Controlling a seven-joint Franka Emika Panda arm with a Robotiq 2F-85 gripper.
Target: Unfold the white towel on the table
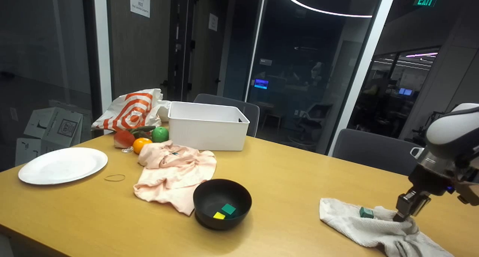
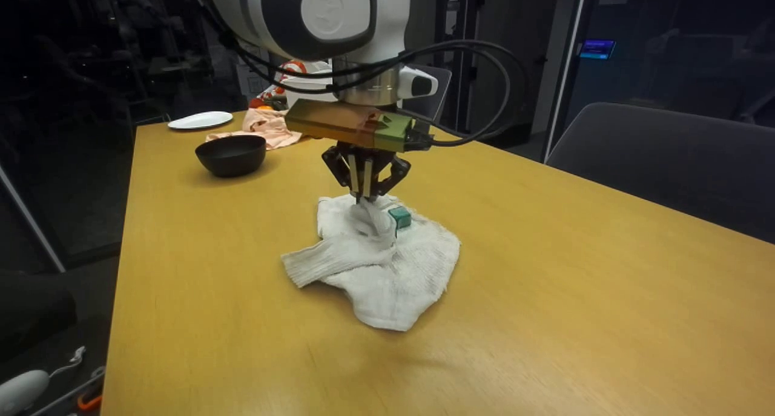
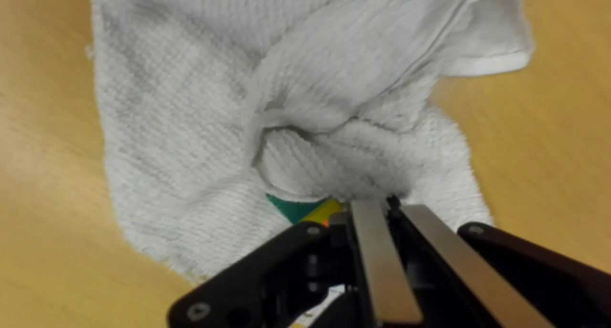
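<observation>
The white towel (image 1: 355,223) lies crumpled on the table, with folded layers and a bunched ridge in its middle. It also shows in an exterior view (image 2: 418,264) and in the wrist view (image 3: 167,118). My gripper (image 2: 363,199) points down at the ridge, its fingers close together with towel fabric pinched at the tips. It also shows in an exterior view (image 1: 403,216) and in the wrist view (image 3: 389,201). A green block (image 2: 399,217) sits on the towel beside the ridge. In the wrist view a fold and the gripper partly hide the green block (image 3: 291,207), where yellow also shows.
A black bowl (image 1: 204,199) holds green and yellow blocks. A pink cloth (image 1: 176,171), a white bin (image 1: 206,131), a white plate (image 1: 63,166), toy produce (image 1: 160,134) and a plastic bag (image 1: 131,109) stand further along the table. Chairs (image 2: 660,161) stand along the table's edge.
</observation>
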